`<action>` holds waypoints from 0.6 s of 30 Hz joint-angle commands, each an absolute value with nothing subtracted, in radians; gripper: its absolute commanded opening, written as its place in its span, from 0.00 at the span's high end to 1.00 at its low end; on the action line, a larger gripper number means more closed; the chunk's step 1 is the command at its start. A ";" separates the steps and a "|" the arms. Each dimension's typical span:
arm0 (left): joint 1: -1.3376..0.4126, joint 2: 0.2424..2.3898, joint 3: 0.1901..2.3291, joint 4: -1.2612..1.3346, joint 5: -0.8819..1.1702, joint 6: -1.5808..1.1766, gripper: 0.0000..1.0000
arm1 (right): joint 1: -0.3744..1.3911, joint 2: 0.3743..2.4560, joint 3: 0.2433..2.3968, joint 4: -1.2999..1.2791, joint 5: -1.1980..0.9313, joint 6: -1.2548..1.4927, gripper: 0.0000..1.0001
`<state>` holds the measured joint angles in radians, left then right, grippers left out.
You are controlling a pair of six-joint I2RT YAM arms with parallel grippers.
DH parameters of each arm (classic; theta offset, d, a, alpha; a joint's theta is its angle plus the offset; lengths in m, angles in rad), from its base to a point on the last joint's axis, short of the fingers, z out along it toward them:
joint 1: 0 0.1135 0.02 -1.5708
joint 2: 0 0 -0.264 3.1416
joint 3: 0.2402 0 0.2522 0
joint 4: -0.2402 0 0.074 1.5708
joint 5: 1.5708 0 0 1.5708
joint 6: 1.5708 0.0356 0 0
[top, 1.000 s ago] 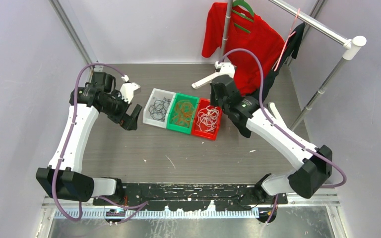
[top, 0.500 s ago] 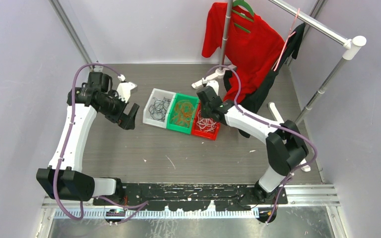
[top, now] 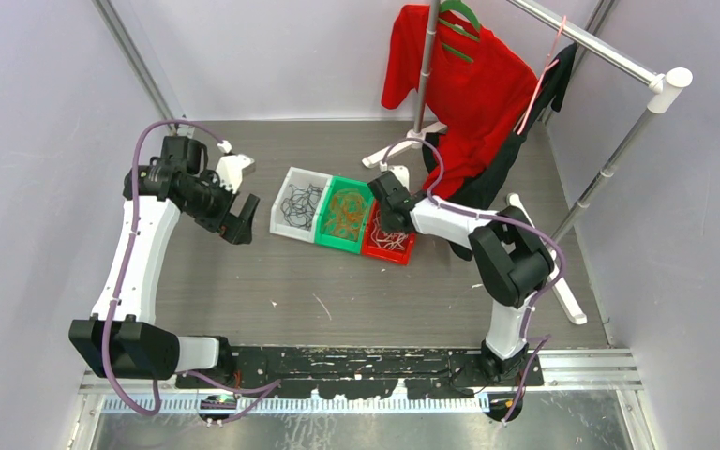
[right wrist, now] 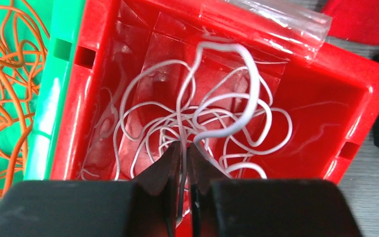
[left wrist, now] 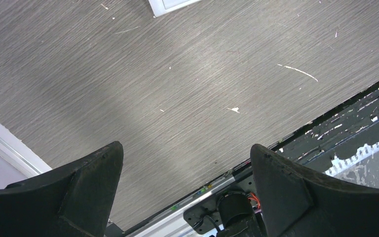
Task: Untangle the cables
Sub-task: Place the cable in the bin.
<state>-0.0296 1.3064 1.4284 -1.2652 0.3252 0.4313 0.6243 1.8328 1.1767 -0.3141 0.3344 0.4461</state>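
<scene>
Grey table (top: 337,281), bins (top: 337,246) of black, orange, white cables (top: 345,211); right pincer (right wrist: 183,148) clamped on white cable (right wrist: 246,64), left pincer (left wrist: 185,147) agape.

Three bins stand side by side in one row on the table (top: 337,291), behind its centre. The left bin (top: 291,232), the middle bin (top: 336,246) and the right bin (top: 403,253) each hold cables (top: 347,211). The left gripper (top: 236,228) hangs over the table just left of the left bin, apart from it. The right gripper (right wrist: 183,148) reaches into the right bin, pinching one strand. Behind and right of the row, a garment (top: 469,84) hangs on a rack (top: 600,52).
</scene>
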 commanded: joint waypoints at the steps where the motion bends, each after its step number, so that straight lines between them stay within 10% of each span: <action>1: -0.010 1.278 1.457 -1.236 0.332 0.423 0.01 | 0.622 1.802 1.270 -0.353 0.330 0.433 0.74; 8: 0.042 1.291 1.489 -1.212 0.353 0.372 0.01 | 0.621 1.680 1.305 -0.422 0.301 0.423 0.27; 18: 0.051 1.292 1.487 -1.194 0.380 0.362 0.01 | 0.622 1.546 1.308 -0.469 0.212 0.440 0.24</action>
<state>0.0418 1.3064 1.4567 -1.2373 0.3458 0.3813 0.6243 1.6264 1.2610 -0.4477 0.2649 0.4252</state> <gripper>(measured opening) 0.994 0.751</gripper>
